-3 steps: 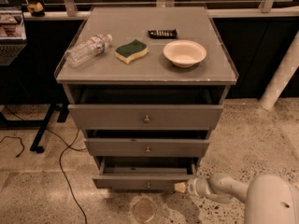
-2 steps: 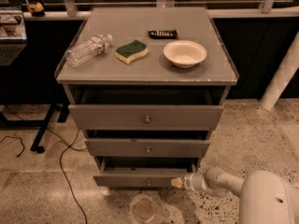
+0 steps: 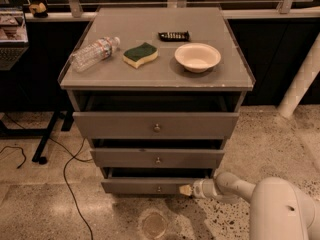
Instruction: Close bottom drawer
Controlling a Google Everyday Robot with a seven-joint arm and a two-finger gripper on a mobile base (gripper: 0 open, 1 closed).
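From my seat the arm [image 3: 270,206] comes in low from the bottom right corner, its bulky white link near the floor and a slimmer forearm reaching left, almost level. The gripper [image 3: 186,189] sits at its end with a pale tip against the front of the bottom drawer [image 3: 135,186], just right of the knob [image 3: 159,188]. I cannot tell how far it is open, and I see nothing held in it.

The cabinet [image 3: 150,79] fills the middle of my view. All three drawers stand partly out: the top drawer [image 3: 115,125] furthest, with a wide dark gap behind its front, then the middle drawer [image 3: 125,158], and the bottom one, lowest in the stack, out by a little with a thin dark slot above it. Their insides are too dark for me to see any contents.

The speckled floor [image 3: 50,209] lies open in front and to the left, apart from a cable [image 3: 70,179] trailing near the cabinet's left corner and a pale ring [image 3: 152,224] below the bottom drawer. A white post [image 3: 300,84] stands off to the right.

On top, a bottle [image 3: 94,53] lies on its side at the left, a sponge [image 3: 140,54] beside it, a bowl [image 3: 197,57] to the right showing only its pale inside, and a small dark snack bar behind.
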